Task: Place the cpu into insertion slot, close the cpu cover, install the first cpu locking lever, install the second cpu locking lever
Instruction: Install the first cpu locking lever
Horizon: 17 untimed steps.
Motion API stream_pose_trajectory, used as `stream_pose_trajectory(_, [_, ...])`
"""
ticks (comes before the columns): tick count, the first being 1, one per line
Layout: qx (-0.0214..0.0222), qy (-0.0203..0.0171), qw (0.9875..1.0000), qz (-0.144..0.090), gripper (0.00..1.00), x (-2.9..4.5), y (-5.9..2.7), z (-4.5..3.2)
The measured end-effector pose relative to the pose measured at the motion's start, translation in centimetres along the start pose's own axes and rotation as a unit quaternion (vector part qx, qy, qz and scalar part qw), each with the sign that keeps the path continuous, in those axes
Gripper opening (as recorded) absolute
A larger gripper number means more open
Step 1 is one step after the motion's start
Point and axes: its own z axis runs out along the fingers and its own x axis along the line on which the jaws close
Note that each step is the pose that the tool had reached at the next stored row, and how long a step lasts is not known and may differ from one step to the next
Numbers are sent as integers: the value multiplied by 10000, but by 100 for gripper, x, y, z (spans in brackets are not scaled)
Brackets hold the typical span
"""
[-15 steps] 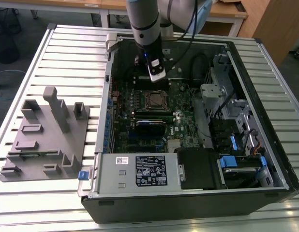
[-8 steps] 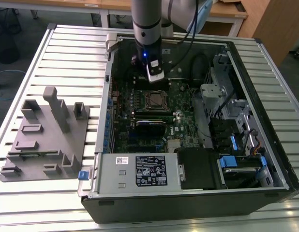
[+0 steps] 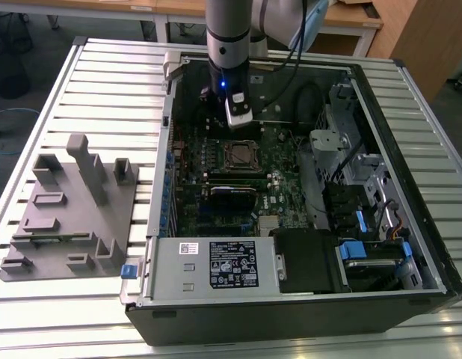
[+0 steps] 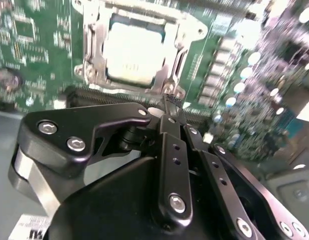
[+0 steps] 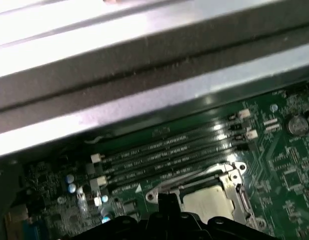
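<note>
Now one cpu (image 4: 130, 56) seated; one cpu cover (image 4: 93, 50) down.

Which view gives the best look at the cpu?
The second wrist view: the cpu sits in the socket under the cpu cover, top plainly visible. The first wrist view catches part of it near the gripper; the exterior view shows it small and dark.

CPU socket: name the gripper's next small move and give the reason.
Probably a short push on the lever at the socket's edge. In the second wrist view the cpu sits under the closed cpu cover, and the gripper, fingers together, meets a thin metal lever there.
</note>
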Motion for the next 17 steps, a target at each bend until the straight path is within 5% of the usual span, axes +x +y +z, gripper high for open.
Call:
stream_pose_trajectory(1, [82,-18,10000,-5,10,0,0,1])
stream_pose_trajectory(2, [113,-24,9999,-8,10,-1,0,1])
stream_pose_trajectory(8, [111,-12,9999,-46,10,-46,15,4])
stream_pose_trajectory(17, [97,8,9998,-156,10,-274,88,23])
